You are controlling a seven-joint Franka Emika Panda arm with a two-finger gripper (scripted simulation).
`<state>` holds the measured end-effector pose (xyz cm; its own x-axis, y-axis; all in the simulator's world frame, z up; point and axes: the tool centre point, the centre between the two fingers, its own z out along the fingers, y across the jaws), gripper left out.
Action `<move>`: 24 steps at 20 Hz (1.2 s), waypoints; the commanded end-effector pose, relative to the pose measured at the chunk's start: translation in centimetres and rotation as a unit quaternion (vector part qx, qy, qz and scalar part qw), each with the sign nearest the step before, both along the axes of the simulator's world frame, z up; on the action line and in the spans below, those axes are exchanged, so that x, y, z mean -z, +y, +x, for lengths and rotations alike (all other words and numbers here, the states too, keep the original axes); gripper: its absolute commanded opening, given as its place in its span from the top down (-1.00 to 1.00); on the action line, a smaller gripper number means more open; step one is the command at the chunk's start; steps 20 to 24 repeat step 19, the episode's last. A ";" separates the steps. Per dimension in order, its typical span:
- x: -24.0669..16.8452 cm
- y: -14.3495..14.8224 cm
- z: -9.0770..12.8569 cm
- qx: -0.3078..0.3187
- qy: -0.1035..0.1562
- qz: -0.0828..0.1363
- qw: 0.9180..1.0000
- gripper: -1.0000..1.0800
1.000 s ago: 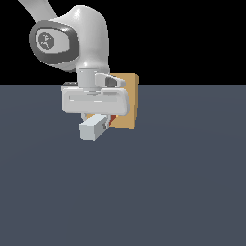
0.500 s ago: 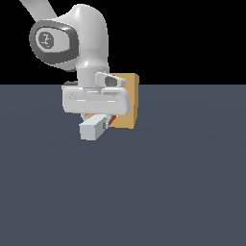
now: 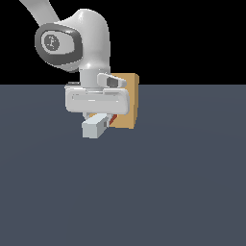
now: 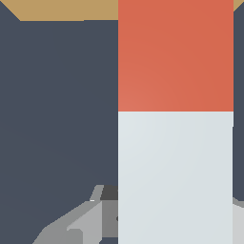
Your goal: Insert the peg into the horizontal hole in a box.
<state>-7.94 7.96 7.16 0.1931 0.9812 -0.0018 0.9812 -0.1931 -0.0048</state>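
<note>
The pincer (image 3: 98, 116) is hanging below the white wrist housing, directly in front of the box (image 3: 129, 103). It is gripping the peg (image 3: 95, 127), which is lying roughly level beneath the hand.

The grey-white end of the peg is projecting out from under the pincer, away from the box. The orange-red end (image 3: 113, 120) is pointing toward the tan face and is showing as a thin strip at that face, just beyond the pincer.

In the wrist view, the peg (image 4: 175, 176) is filling much of the frame, with its orange-red section (image 4: 175, 55) running up to the edge of the box (image 4: 66, 9). One grey finger (image 4: 86, 224) is showing beside the pale section.

The hole is being hidden by the hand and the peg. It cannot be determined whether the tip is entering it.

The box is standing upright on the dark grey floor (image 3: 182, 182).
</note>
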 end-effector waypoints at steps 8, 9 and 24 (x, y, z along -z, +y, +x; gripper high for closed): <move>-0.3 7.1 1.4 -0.001 -0.003 0.001 1.000 1.00; -0.3 7.8 1.6 -0.001 -0.003 0.001 1.000 1.00; -0.4 11.0 2.4 -0.001 -0.004 0.001 1.000 1.00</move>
